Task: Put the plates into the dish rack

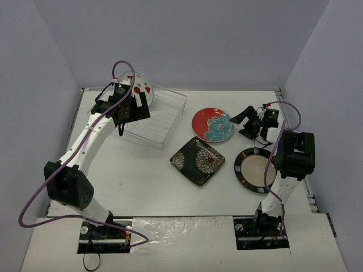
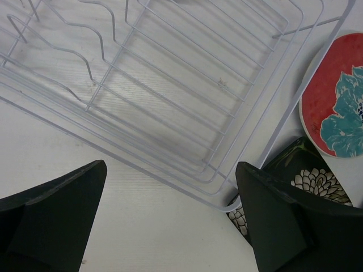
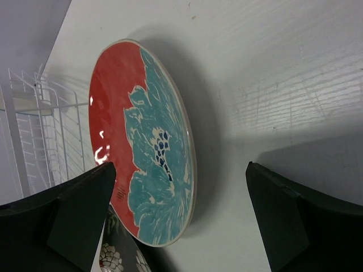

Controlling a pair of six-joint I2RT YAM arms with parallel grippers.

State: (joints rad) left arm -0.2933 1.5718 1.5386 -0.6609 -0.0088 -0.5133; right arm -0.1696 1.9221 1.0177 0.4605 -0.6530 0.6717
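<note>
Right gripper (image 3: 180, 170) wide, empty, facing red round teal-flower plate (image 3: 147, 141); left gripper (image 2: 171, 169) likewise, above white wire dish rack (image 2: 170, 102).

Table (image 1: 142, 187) — white, matte, rectangular; fills the centre of the overhead view, and the wrist views show a fine ribbed texture. Back wall (image 1: 181, 39) at 12 o'clock — plain pale lavender-grey, unmarked. Left wall (image 1: 28, 113) at 9 o'clock and right wall (image 1: 334, 113) at 3 o'clock: same colour, slanting in toward the table. Near ledge (image 1: 187, 249) at 6 o'clock: white board, with a glossy wrinkled strip (image 1: 181, 226) along its far edge. Light: even, diffuse; soft shadows on the tabletop.
</note>
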